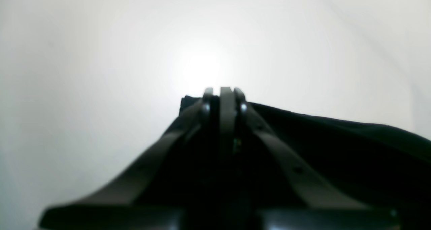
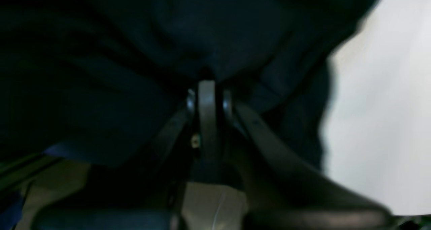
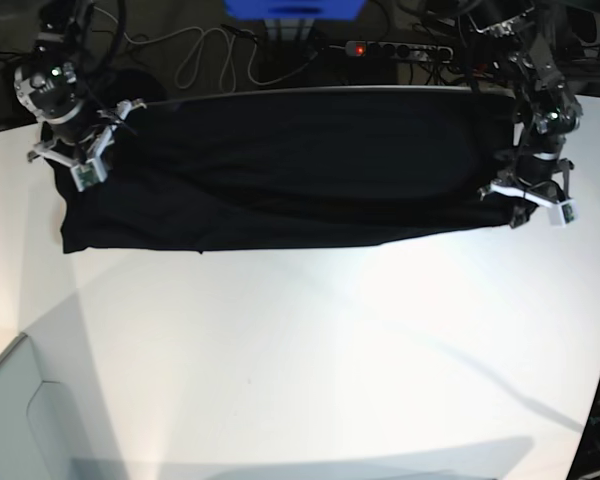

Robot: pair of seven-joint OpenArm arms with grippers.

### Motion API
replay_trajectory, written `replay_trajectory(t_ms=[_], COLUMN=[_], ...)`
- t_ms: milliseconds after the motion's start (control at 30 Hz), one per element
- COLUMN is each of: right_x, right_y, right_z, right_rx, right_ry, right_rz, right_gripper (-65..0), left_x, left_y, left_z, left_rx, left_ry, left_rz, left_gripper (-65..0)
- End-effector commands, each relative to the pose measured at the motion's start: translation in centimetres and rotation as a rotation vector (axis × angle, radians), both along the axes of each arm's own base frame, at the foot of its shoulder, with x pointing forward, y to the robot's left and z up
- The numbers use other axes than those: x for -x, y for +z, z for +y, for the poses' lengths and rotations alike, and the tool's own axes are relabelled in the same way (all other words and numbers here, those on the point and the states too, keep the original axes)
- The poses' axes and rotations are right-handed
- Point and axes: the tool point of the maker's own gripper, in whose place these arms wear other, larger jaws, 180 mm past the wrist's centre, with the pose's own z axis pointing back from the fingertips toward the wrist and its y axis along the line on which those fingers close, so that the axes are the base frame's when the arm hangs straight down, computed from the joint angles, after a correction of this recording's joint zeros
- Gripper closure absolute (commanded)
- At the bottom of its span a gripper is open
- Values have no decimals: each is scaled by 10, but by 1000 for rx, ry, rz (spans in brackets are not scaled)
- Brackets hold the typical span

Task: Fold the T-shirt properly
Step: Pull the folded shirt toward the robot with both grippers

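Gripping the cloth at its 2 ends seems to be the step in hand, as preparation for a fold. The jaws of the left gripper are clamped on a corner of the black T-shirt, and the jaws of the right gripper are closed on bunched fabric of the same shirt. From there, the shirt extends between the 2 grippers, along the robot's side of the white worktop; the rest of the worktop's surface lies in front of it.

The next move probably calls for both arms to lift together, keep the cloth tight, and carry the held edge over to make a straight fold.

As for material, the fabric looks matt, soft and thin, plain black where it shows. Its front border makes a loose wave, with small creases near the right jaws. The worktop is smooth and slightly shiny, so the cloth may slide on it easily.
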Motion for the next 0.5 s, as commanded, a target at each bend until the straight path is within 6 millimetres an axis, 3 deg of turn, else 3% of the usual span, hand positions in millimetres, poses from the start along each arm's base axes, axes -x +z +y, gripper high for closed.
replay_trajectory(t_ms=[0,200,467], right_x=[-8,-8,6], right_y=[19,48,50], right_z=[1,-9,-25], right_rx=[6,66,119], right_ry=[28,18,69], right_rz=[-66,-132,-91], right_gripper=[-2,-2,-2], left_x=[-7,-4,9], left_y=[20,39,28], left_z=[5,-1,0], left_rx=[-31,-74,-76], left_ry=[-4,-30,-35], left_rz=[-60,-92,-50], left_gripper=[0,0,0])
